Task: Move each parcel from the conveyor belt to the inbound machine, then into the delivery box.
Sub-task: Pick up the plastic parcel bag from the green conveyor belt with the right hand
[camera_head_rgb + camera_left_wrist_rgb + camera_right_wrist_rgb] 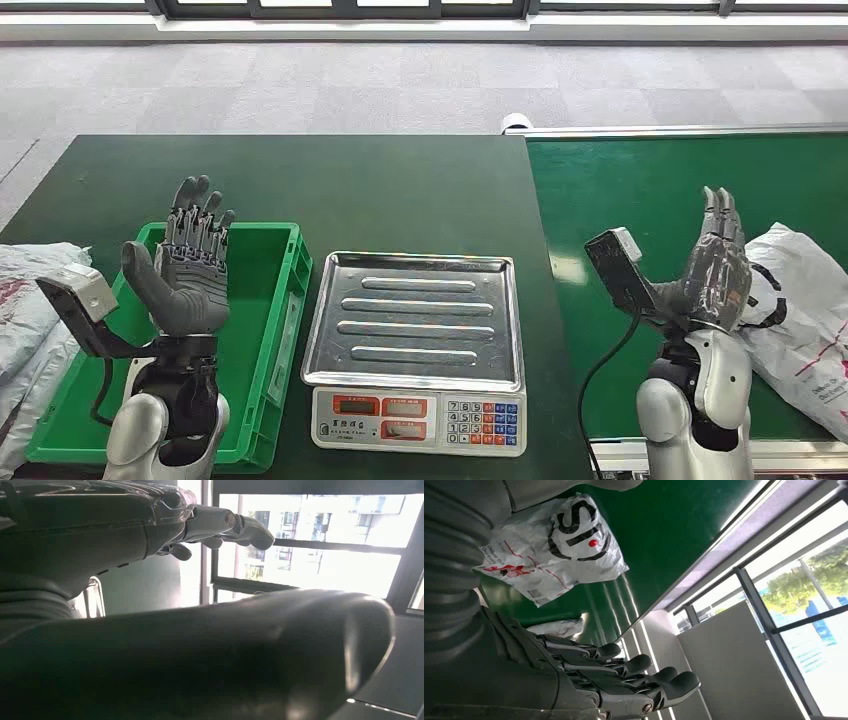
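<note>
A white plastic parcel (805, 310) with black and red print lies on the green conveyor belt (650, 190) at the right; the right wrist view shows the parcel (559, 545) too. My right hand (718, 270) is raised just left of it, fingers straight and apart, holding nothing. My left hand (190, 270) is held up over the green delivery box (265, 330), fingers spread, empty. The inbound machine, a scale with a steel tray (415, 320) and keypad, stands between the two hands with nothing on it.
More white bags (25, 300) lie left of the green box. The dark green table (330, 190) stretches behind the scale. Grey carpet and windows are beyond the table.
</note>
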Controlling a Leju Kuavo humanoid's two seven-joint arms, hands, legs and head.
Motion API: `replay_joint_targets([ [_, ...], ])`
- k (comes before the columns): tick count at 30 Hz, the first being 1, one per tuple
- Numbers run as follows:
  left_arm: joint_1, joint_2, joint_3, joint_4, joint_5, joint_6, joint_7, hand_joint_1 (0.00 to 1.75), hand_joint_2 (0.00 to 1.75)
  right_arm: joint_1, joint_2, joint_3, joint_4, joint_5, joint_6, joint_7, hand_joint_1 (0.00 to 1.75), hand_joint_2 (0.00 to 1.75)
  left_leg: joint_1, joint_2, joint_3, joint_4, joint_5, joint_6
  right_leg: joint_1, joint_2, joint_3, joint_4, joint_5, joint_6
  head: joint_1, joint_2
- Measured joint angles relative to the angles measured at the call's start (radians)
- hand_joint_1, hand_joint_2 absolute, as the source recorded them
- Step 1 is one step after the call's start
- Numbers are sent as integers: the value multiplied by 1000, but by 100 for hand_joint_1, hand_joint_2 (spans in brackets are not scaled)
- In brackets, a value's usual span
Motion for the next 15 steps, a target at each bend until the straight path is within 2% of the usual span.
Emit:
replay_joint_targets([
  [3,11,0,0,-7,1,6,-5,0,0,15,-2,-31,0,14,-14,7,0,175,0,0,0,0,0,0,0,0,0,0,0,0,0,0],
  [8,34,-3,3,-30,-1,11,-13,0,0,39,-27,-166,41,87,12,41,0,175,0,-1,-1,0,0,1,0,-1,0,-1,0,0,0,0],
  [11,46,-10,8,-36,1,12,-22,0,0,-1,-107,-270,166,106,35,23,0,175,-1,-1,-2,1,0,2,-1,-1,1,-1,1,2,0,0],
  [15,65,-18,30,-39,15,18,-40,0,0,-104,-256,-362,406,31,50,-70,0,175,-3,-1,-4,2,0,4,-3,-1,1,-2,3,5,0,0],
])
